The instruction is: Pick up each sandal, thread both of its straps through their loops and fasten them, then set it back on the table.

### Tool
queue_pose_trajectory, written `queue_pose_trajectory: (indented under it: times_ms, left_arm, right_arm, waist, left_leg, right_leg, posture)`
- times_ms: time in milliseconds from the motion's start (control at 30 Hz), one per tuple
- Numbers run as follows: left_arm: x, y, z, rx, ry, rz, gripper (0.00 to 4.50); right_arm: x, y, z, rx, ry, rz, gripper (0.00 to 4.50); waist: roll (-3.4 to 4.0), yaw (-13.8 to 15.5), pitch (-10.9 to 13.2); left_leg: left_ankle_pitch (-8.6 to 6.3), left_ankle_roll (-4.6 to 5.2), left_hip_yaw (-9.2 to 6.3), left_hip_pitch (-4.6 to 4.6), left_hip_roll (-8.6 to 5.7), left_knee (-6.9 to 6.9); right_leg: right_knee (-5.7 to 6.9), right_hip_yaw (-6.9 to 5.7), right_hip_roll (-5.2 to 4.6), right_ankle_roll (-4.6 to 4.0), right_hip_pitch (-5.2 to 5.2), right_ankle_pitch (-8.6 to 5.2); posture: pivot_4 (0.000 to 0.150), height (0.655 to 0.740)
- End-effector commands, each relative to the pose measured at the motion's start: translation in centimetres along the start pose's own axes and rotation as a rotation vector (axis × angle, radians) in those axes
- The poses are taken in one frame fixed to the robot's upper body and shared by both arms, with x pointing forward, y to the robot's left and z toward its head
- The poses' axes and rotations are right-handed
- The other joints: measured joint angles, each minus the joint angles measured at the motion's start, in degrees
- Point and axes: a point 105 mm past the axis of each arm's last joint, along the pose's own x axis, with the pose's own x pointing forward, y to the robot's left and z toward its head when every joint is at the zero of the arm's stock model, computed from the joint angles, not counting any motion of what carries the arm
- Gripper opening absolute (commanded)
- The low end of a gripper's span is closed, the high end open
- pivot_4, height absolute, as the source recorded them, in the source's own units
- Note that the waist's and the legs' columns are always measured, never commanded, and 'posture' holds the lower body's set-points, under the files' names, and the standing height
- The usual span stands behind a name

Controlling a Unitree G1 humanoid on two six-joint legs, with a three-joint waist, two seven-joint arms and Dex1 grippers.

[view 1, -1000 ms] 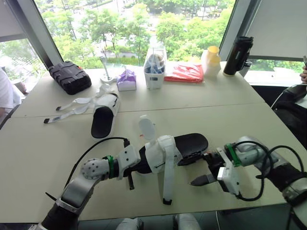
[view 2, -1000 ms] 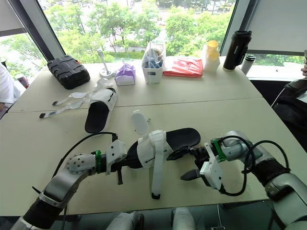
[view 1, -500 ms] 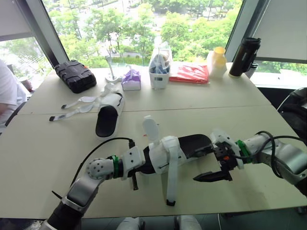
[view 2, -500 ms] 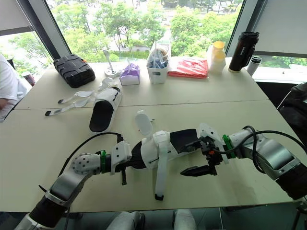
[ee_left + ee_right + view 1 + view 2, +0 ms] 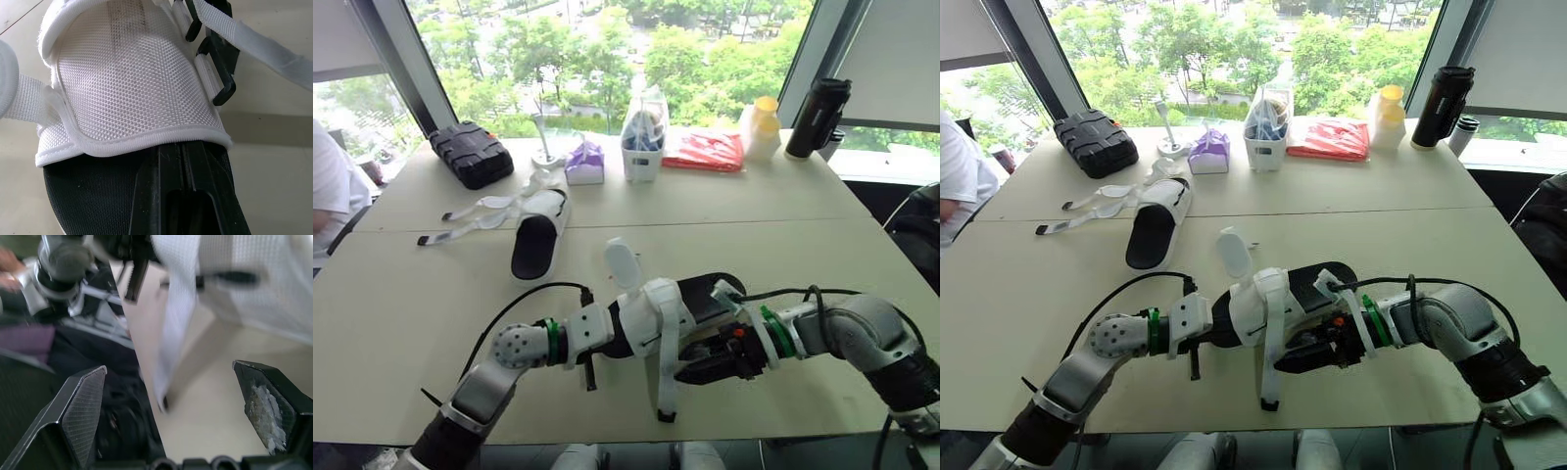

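Observation:
My left gripper (image 5: 605, 338) is shut on the toe end of a black-soled sandal (image 5: 705, 294) with a white mesh upper (image 5: 132, 83), held just above the table. One white strap (image 5: 665, 377) hangs down from the upper past its black loops (image 5: 215, 73). Another strap (image 5: 620, 263) sticks up. My right gripper (image 5: 697, 371) is open, low beside the sandal and close to the hanging strap (image 5: 171, 342), with nothing between its fingers (image 5: 83, 406). The second sandal (image 5: 536, 235) lies on the table at the back left, its straps (image 5: 470, 217) spread loose.
Along the far edge stand a black case (image 5: 470, 154), a purple tissue pack (image 5: 585, 163), a white basket (image 5: 643, 137), a red packet (image 5: 704, 150), a yellow bottle (image 5: 763, 127) and a black flask (image 5: 816, 116). A person (image 5: 325, 191) sits at the left. The table's front edge (image 5: 783, 416) is near.
My right gripper has moved left, from beside the sandal's heel to beside the hanging strap. The left gripper still holds the sandal in place.

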Motion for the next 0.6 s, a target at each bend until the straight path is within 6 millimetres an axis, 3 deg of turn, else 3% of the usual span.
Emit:
queue_pose_trajectory:
  times_ms: [33,200,233,300,533,600]
  left_arm:
    - [0.5,-2.1,-1.6,-0.044,0.055,-0.078,0.00]
    - [0.3,-2.2,-1.7,-0.048,0.059,-0.077,0.00]
    - [0.3,-2.2,-1.7,-0.048,0.059,-0.075,0.00]
    - [0.3,-2.2,-1.7,-0.048,0.060,-0.073,0.00]
    - [0.2,-1.6,-1.7,-0.043,0.064,-0.052,0.00]
    - [0.2,-1.5,-1.7,-0.041,0.065,-0.049,0.00]
  right_arm:
    - [0.2,0.4,0.8,0.027,-0.037,0.007,4.48]
    - [0.8,0.7,0.5,0.053,-0.030,0.018,4.48]
    - [1.0,0.8,0.3,0.051,-0.024,0.021,4.24]
    - [1.2,0.9,0.1,0.049,-0.019,0.025,3.59]
    - [1.5,1.2,-0.2,0.030,0.000,0.026,0.09]
    - [1.3,1.4,0.2,0.010,-0.001,0.029,0.04]
  waist:
    - [0.00,0.05,-0.01]
    - [0.00,0.01,-0.01]
    - [0.00,0.00,-0.01]
    - [0.01,-0.01,-0.02]
    - [0.00,-0.05,-0.02]
    - [0.00,-0.05,-0.03]
  left_leg:
    - [0.00,0.00,0.00,-0.02,0.00,0.00]
    - [0.00,0.00,0.01,-0.01,-0.02,0.00]
    - [0.00,0.01,0.01,-0.01,-0.01,0.00]
    - [0.00,0.00,0.03,-0.01,-0.01,-0.01]
    - [0.00,0.00,0.05,-0.01,-0.01,0.00]
    - [0.00,0.00,0.05,0.00,-0.01,0.00]
  right_leg:
    - [0.00,-0.01,0.00,0.00,-0.01,0.00]
    - [0.00,-0.02,0.00,0.00,0.00,0.00]
    - [0.00,-0.03,0.00,0.00,0.00,0.00]
    - [0.00,-0.04,0.02,0.00,0.00,0.00]
    - [0.00,-0.05,0.02,0.01,0.01,0.00]
    - [0.00,-0.05,0.02,0.02,0.02,0.00]
  posture:
    - [0.150,0.7400]
    - [0.150,0.7400]
    - [0.150,0.7400]
    - [0.150,0.7400]
    - [0.150,0.7400]
    - [0.150,0.7400]
